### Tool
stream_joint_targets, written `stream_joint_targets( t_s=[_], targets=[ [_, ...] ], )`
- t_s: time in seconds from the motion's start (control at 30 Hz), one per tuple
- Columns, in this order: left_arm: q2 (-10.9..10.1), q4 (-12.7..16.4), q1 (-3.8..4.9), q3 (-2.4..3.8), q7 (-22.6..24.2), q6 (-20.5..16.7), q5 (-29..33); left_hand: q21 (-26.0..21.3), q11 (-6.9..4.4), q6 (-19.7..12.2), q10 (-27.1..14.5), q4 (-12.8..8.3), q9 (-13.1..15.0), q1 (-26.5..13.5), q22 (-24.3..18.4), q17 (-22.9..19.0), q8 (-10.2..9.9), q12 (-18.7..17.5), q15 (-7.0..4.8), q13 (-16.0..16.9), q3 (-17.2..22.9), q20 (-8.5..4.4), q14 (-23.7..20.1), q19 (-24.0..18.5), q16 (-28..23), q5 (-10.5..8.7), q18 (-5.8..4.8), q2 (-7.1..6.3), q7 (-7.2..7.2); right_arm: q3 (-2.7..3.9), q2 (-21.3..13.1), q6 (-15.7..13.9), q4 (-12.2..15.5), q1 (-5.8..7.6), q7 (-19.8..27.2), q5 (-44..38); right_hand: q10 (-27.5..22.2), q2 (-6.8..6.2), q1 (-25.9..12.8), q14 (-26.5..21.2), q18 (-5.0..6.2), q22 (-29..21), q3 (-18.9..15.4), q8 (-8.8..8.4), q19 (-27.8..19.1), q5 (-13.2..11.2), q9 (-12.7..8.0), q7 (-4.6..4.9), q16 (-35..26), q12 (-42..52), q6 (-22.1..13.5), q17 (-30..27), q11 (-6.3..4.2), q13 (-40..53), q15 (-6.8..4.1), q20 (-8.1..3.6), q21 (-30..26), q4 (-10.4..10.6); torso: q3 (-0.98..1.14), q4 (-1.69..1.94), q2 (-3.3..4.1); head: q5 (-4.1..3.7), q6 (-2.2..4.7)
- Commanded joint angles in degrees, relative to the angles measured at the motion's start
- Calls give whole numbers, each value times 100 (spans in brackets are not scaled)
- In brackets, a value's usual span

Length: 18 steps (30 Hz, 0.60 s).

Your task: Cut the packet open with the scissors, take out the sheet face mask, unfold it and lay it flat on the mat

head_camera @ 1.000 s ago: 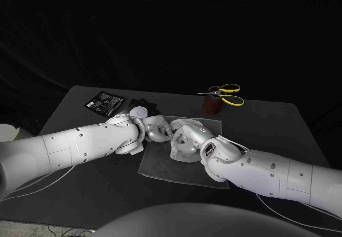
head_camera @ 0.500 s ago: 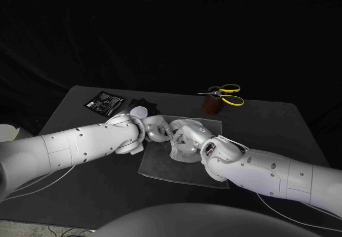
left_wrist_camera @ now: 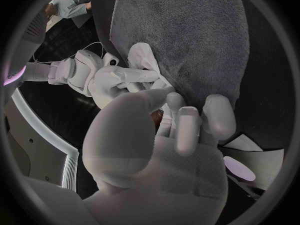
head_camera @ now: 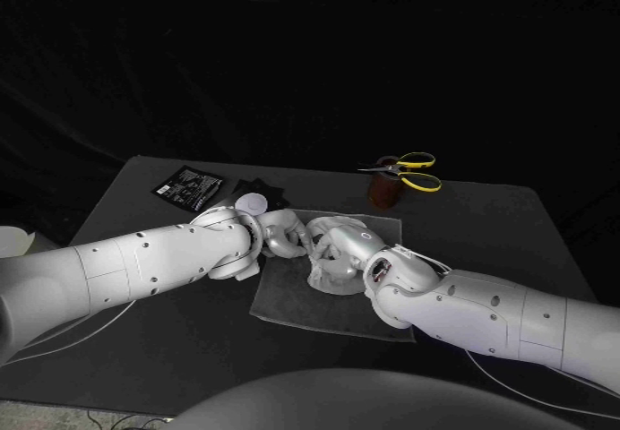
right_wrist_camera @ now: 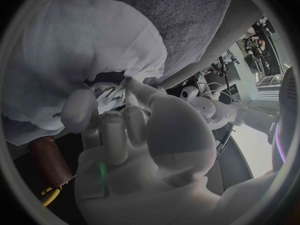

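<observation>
Had the crumpled white sheet face mask (right_wrist_camera: 81,50) pinched in right hand (head_camera: 340,253), over the grey cloth mat (head_camera: 291,309), middle of the black counter (head_camera: 517,242). Couldn't tell the grip of left hand (head_camera: 279,236), tbh. Probably needed slow opposite pulls, low over the mat, no tearing.

This looks like a robotics lab arranged as a recording bench, not a home or a shop. In the head view, plain black cloth (head_camera: 310,72) hangs as a backdrop across the whole upper half of the frame, behind a black table (head_camera: 517,233) at the centre. Two white robot arms reach over that table, the left arm (head_camera: 116,269) from the left edge and the right arm (head_camera: 503,313) from the right edge. At the upper right rim of the right wrist view, dark gear on stands (right_wrist_camera: 253,45), strung with cables, crowds the room.
</observation>
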Motion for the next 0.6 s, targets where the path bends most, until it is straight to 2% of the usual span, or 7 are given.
stream_joint_targets(
  t_s=[0.03, 0.47, 0.6],
  targets=[
    [10, 0, -11, -12, -77, 161, -3, -6, -12, 3, 42, -4, -7, 54, 10, 352, -22, 38, 33, 4, -25, 42, 202, -6, 16, 24, 33, 4, 27, -13, -18, 53, -31, -16, -5, -86, 60, 68, -1, 483, 42, 769, 2, 55, 31, -21, 33, -15, 31, 77, 66, 988, -56, 707, -45, -39, 52, 32, 0, 3, 2, 0, 0],
    [8, -3, -11, -12, -96, 178, -4, -6, -12, 3, 42, -4, -7, 54, 10, 352, -22, 38, 33, 4, -25, 42, 202, -6, 16, 24, 33, 4, 27, -13, -77, -141, 27, -16, 124, -22, 147, 150, 9, 500, 20, 800, -51, 163, 74, -20, 113, -80, 68, 223, 119, 1063, -112, 818, -92, -79, 182, 63, -3, 0, -1, -3, 0],
    [4, -2, -11, -12, -98, 177, -4, -6, -12, 3, 42, -4, -7, 54, 10, 352, -22, 38, 33, 4, -25, 42, 202, -6, 16, 24, 33, 4, 27, -13, -119, -220, 56, -16, 158, -5, 213, 225, 43, 510, 5, 821, -21, 231, 106, -19, 169, -92, 90, 334, 111, 1107, -129, 903, -111, -101, 274, 66, -2, 1, 1, -2, 0]
  ],
)
